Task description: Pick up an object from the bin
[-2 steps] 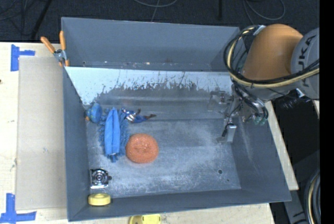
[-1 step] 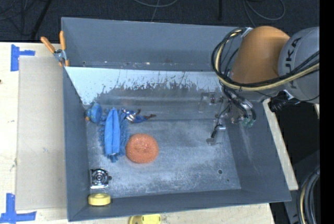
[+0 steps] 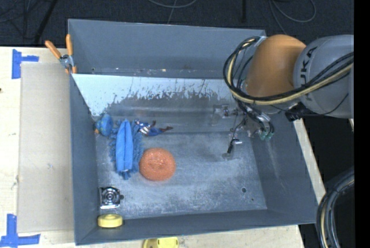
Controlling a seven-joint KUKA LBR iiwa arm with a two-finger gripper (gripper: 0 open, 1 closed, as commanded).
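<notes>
- a grey metal bin (image 3: 167, 50) was seen from above, with a robot arm (image 3: 324, 76) reaching in from the right of the view.
- the gripper (image 3: 230, 150) hung low over bare floor in the right half of the bin. whether it was open or closed could not be told, and nothing was seen held in it.
- the nearest thing was a round orange scrubber (image 3: 157, 164), near the middle of the floor and well apart from the gripper.
- just beside the scrubber lay a long blue cloth bundle (image 3: 124, 147). a small blue lump (image 3: 105, 125) and a small blue and white piece (image 3: 145, 127) lay near its far end.
- a small silver metal piece (image 3: 109, 197) and a yellow roll (image 3: 110, 220) sat in the near left corner, close to the wall.
- the scrubber looked light, soft and springy, with a rough skin unlikely to slip and nothing to break. it would probably squash a little when squeezed.
- the best hold seemed to be from above, across its widest middle, since the side facing the gripper stood clear.
- the blue bundle would likely be limp and sag. the corner pieces looked stiff but crowded by the wall.
</notes>
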